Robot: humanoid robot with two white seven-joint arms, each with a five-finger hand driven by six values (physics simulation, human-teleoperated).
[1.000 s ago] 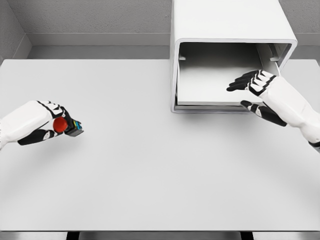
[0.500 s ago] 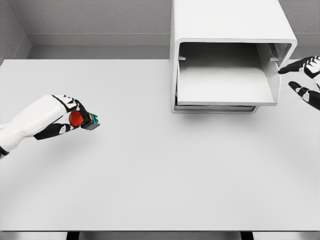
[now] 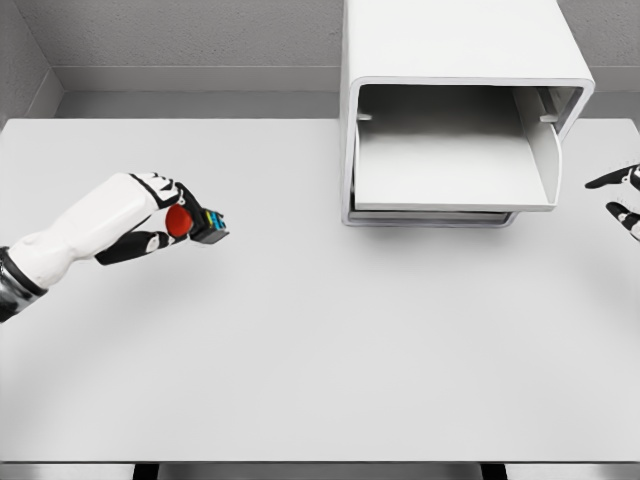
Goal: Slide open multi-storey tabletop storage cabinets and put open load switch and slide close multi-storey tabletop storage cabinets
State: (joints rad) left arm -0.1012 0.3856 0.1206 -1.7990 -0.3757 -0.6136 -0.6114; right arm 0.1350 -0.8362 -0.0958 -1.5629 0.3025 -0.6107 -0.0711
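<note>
Single head view, looking steeply down from above onto the table (image 3: 320,350), facing the back wall (image 3: 200,35); cabinet (image 3: 455,110) at far right, whole tabletop nearly framed.

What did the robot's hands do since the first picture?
The left robot hand carried the switch rightward toward the cabinet, still gripping it. The right robot hand pulled away from the drawer to the picture's right edge. The drawer stayed open and empty.

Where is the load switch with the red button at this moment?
In the head view, the load switch is held in the left hand above the table's left half, well left of the open cabinet.
</note>
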